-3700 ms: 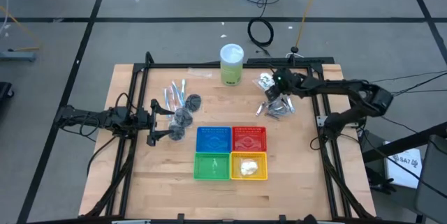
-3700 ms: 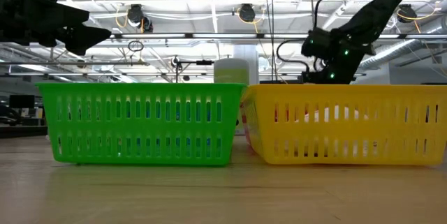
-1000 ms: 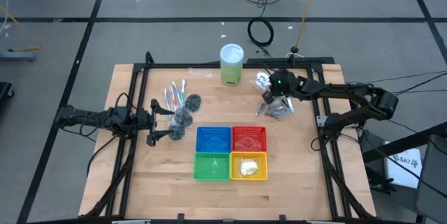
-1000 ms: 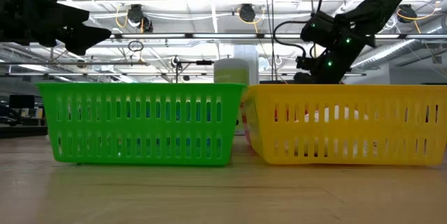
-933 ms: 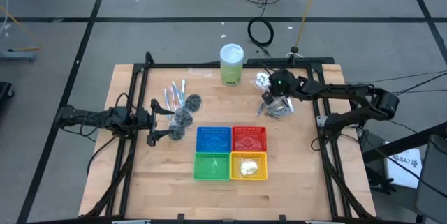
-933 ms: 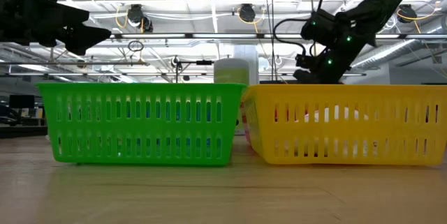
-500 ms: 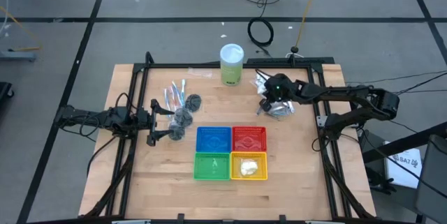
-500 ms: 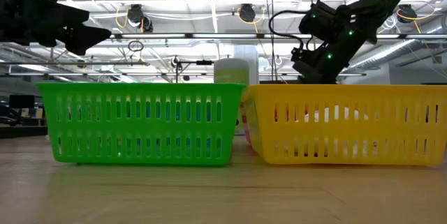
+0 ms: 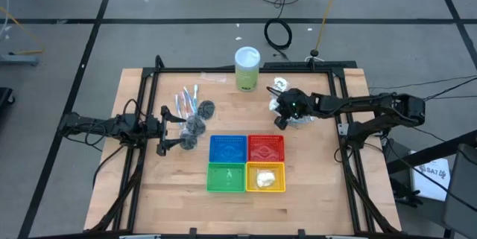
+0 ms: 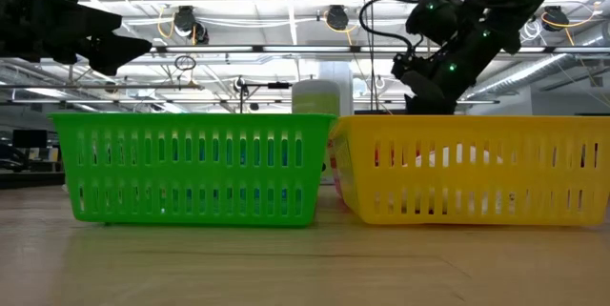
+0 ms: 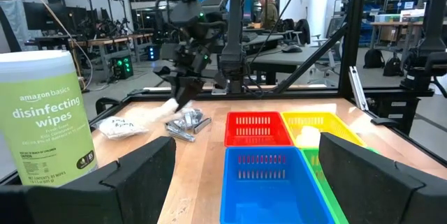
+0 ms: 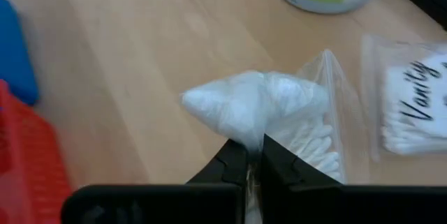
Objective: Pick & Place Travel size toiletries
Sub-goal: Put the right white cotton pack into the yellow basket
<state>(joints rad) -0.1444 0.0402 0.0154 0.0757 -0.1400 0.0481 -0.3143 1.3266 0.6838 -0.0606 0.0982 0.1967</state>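
Observation:
My right gripper is shut on a clear sachet of white swabs and holds it above the table's far right part. Below it lie another white sachet and a heap of silver foil tubes. My left gripper stands open at the left, level, its fingers on either side of the dark grey puffs. Clear-wrapped sticks lie on the wood behind the puffs. My right gripper pinches a bunched part of the sachet's clear wrap between its two fingers. The fingers slant down from the table's right side. In the left wrist view the sachet hangs below the fingers, lifted clear of the table.
Four small baskets stand together near the middle: blue, red, green and yellow with something white inside. A tall green wipes cylinder stands at the far edge. A black frame borders the table.
My right gripper has risen and gone toward the table's left edge, away from the foil heap, and has closed. The sachet has come up with it and now hangs clear of the table.

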